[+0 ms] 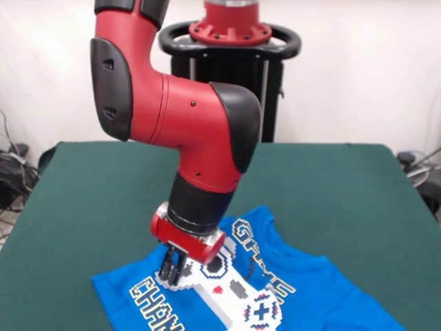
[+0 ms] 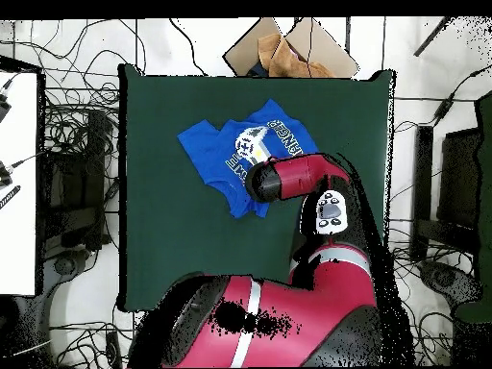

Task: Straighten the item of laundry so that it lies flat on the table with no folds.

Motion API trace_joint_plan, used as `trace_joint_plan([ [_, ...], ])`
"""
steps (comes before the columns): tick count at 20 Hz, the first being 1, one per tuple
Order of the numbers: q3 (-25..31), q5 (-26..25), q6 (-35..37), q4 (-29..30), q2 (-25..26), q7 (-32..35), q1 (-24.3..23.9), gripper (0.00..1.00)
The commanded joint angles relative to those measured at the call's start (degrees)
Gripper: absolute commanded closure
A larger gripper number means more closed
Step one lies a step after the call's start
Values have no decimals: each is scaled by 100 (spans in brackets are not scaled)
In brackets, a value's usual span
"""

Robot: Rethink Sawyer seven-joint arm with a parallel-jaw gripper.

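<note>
With the arm bent down over the cloth, gripper (image 1: 171,270) lowered onto the item of laundry (image 1: 289,296), black fingers (image 1: 167,266) set close together and pointing down at a slight tilt. Fingertips at the shirt's surface, on the white pixel controller print beside the "CHAN" lettering; whether any fabric is pinched between the jaws cannot be told, since blue cloth shows through the narrow gap but the cloth beneath shows no lifted fold. Jaws nearly pressed together, seen side by side in the front view.

Blue T-shirt spread on the table (image 1: 344,186), print side up, near the edge closest to the front camera, partly cut off by the lower border. Neckline and upper lettering to the right of the gripper, one sleeve reaching out to the side, fabric rumpled around the collar.

Seen from overhead: item of laundry (image 2: 207,149) lying askew on the table (image 2: 163,250), in the half away from the robot's base, one corner hidden under the red wrist. Gripper itself concealed by the arm in this view. Cardboard (image 2: 288,48) beyond the far table edge, cables on the floor around.
</note>
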Motion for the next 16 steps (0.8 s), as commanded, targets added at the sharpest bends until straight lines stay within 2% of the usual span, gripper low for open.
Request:
trace_joint_plan([
  [1,168,-352,-20,151,115,-592,-77,100],
  [10,175,-398,-310,88,212,-495,-168,100],
  [15,356,-179,40,302,-234,-730,-264,100],
  [16,515,8,310,362,-342,-865,-385,100],
])
